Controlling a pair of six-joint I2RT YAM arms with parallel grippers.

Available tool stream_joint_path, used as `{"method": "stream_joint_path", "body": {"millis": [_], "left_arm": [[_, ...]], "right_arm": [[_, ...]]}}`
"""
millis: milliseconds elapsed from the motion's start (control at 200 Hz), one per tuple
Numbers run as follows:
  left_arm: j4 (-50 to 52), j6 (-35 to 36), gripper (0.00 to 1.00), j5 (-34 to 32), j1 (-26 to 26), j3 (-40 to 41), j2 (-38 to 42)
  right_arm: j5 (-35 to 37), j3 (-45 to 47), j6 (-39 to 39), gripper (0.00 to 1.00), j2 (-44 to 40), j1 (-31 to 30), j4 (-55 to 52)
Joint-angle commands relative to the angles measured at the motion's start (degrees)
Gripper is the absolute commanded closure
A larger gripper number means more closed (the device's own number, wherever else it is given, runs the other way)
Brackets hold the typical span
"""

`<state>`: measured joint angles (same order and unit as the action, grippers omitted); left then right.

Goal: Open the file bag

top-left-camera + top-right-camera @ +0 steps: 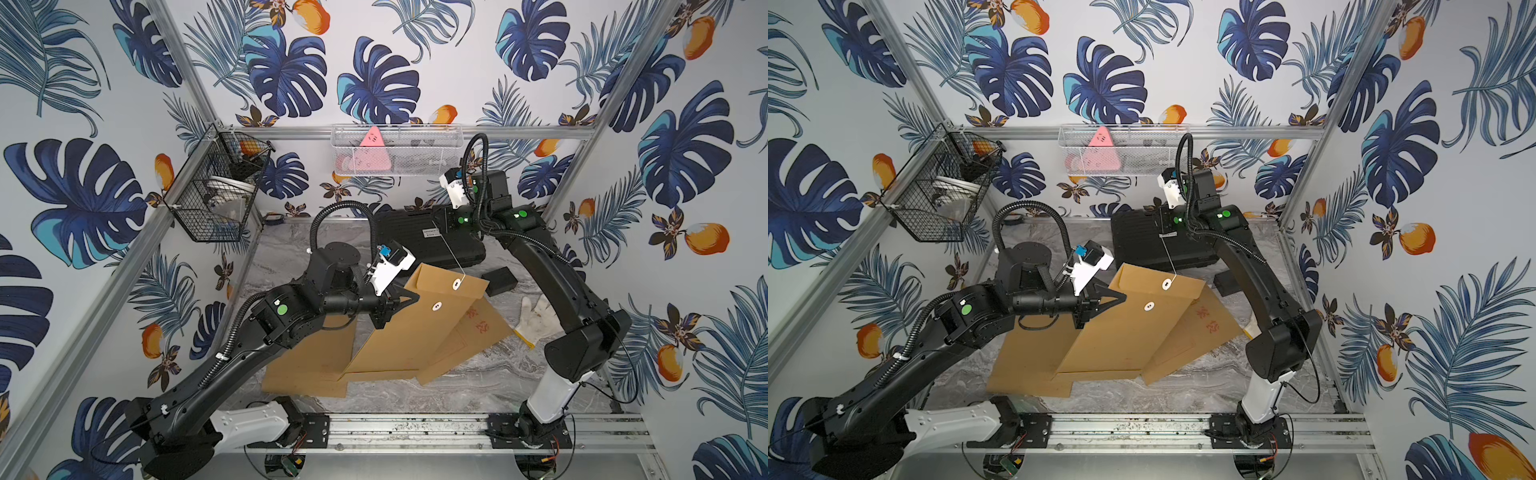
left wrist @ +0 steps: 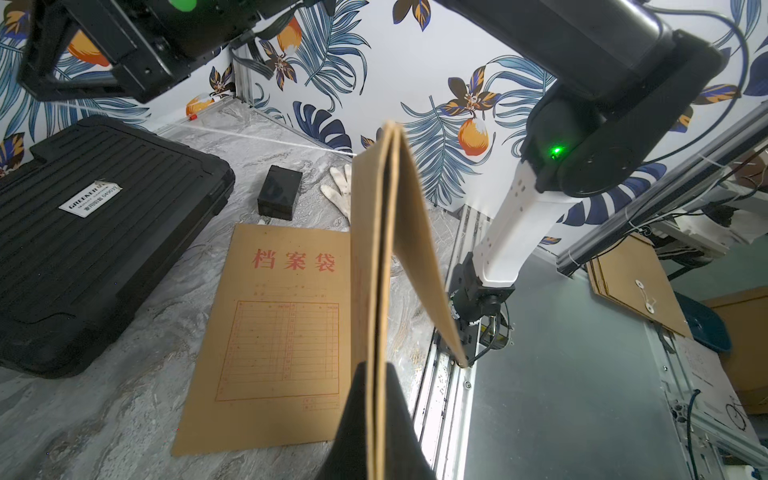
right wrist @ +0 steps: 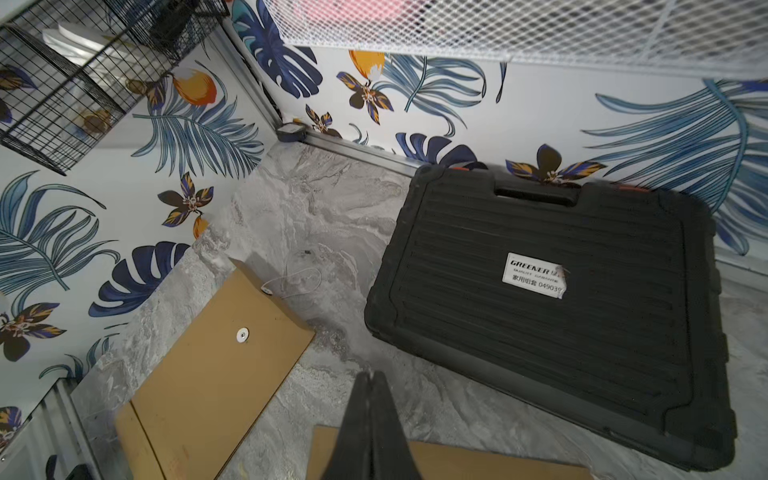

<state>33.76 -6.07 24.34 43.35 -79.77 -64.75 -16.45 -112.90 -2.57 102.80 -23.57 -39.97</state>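
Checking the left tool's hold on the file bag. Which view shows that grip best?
The left wrist view: the left tool pinches the file bag, seen edge-on and close up. In both top views it shows small from above, at the bag's side edge. The right wrist view misses it.

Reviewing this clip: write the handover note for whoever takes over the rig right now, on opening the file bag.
Left gripper: fingers shut on one edge of the brown kraft-paper file bag, holding it lifted at a tilt.
Right gripper: up near the back wall, fingers pinched on the white string, which runs taut to the flap's white disc.
Done: the string is off the lower white disc.
Left: the flap appears still folded over the mouth; it has to be lifted open.
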Motion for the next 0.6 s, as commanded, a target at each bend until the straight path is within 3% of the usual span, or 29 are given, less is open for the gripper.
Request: {"method": "stream_joint_path", "body": {"millis": [0, 290, 595], "left_arm": [[-4.25, -1.50, 1.00, -0.17, -0.02, 0.98, 0.83], [-7.16, -3.75, 1.00, -3.88, -0.02, 4.34, 3.28], [-10.62, -5.58, 1.00, -10.85, -0.43, 4.33, 5.07]], "right_arm": [[-0.92, -1.00, -0.87, 0.60, 0.91, 0.27, -2.36], [2.71, -0.72, -8.91, 0.01, 0.34, 6.82, -4.11], [1.60, 11.68, -16.57, 0.00, -7.87, 17.25, 1.45]]}}
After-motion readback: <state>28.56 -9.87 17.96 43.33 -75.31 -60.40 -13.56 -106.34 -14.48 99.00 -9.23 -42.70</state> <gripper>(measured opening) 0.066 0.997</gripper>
